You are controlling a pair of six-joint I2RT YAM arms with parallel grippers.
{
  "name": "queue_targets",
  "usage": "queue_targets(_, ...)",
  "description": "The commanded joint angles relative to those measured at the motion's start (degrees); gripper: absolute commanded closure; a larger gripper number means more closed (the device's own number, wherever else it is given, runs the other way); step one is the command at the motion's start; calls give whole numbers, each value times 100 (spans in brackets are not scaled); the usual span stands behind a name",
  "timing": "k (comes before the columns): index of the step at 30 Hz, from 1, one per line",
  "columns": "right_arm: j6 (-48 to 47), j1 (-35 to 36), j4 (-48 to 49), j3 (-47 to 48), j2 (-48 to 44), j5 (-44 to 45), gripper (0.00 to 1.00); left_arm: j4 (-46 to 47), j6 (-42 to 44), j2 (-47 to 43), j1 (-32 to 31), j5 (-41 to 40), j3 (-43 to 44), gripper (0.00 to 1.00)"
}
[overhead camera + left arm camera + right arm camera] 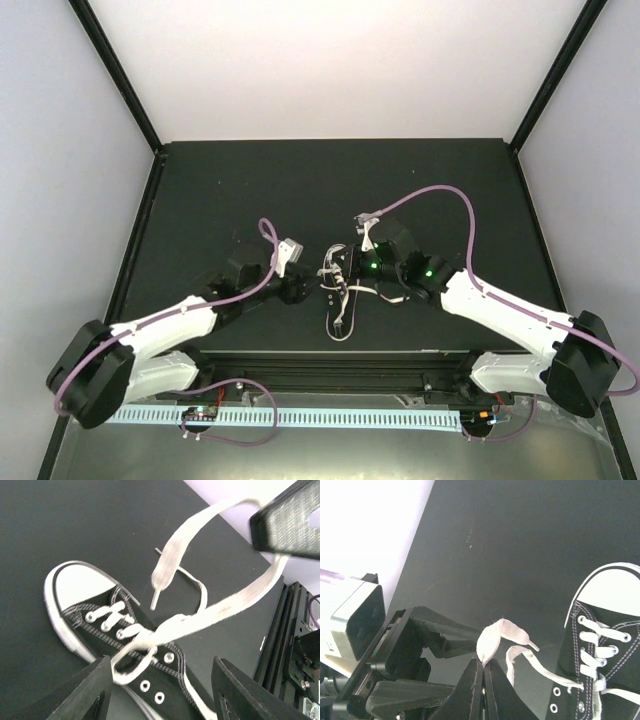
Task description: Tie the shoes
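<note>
The black table (250, 190) carries everything. My two arms reach in from its near edge, the left arm (165, 325) and the right arm (500, 305), and meet near the middle. Between them the sneaker (340, 300) stands upright on its sole, close to that near edge. It is black canvas with a white toe cap (80, 587) and a white sole rim. My left claw (160, 690) hangs just to the left of the shoe with its fingers (85, 695) spread wide, gripping nothing. My right claw (483, 664) is clenched on a white lace (492, 635), pinching it near its tip so that a short free end stands above the fingertips. From the pinch one run of lace goes down to the eyelets. The lace's tip (155, 600) dangles in the air above the shoe.
</note>
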Motion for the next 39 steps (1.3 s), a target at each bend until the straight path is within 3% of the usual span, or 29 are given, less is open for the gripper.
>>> queue_targets(1, 218, -170, -256, 103, -170, -19, 98, 848, 599, 589, -163, 337, 529, 47)
queue_targets(14, 432, -296, -193, 98, -250, -361, 98, 892, 1092, 1609, -330, -474, 855, 58)
queue_targets(17, 477, -296, -213, 125, -282, -341, 98, 919, 1098, 1861, -340, -443, 969, 66)
queue_targets(24, 422, -291, -449, 304, -181, -17, 98, 1345, 725, 1741, -339, -325, 689, 98)
queue_targets(33, 110, -399, -1004, 1105, 904, 693, 97, 1044, 333, 1532, -339, -69, 625, 98)
queue_targets(35, 136, -482, -1030, 1264, 1217, 654, 91, 989, 243, 1547, -339, 45, 655, 98)
queue_targets(36, 126, -547, -963, 1301, 1354, 572, 80, 909, 225, 1553, -339, 113, 691, 98)
queue_targets(37, 111, -612, -860, 1350, 1513, 467, 60, 806, 195, 1538, -339, 149, 731, 99)
queue_targets(39, 55, -770, -832, 1466, 1738, 277, 43, 581, 115, 1514, -338, 176, 806, 99)
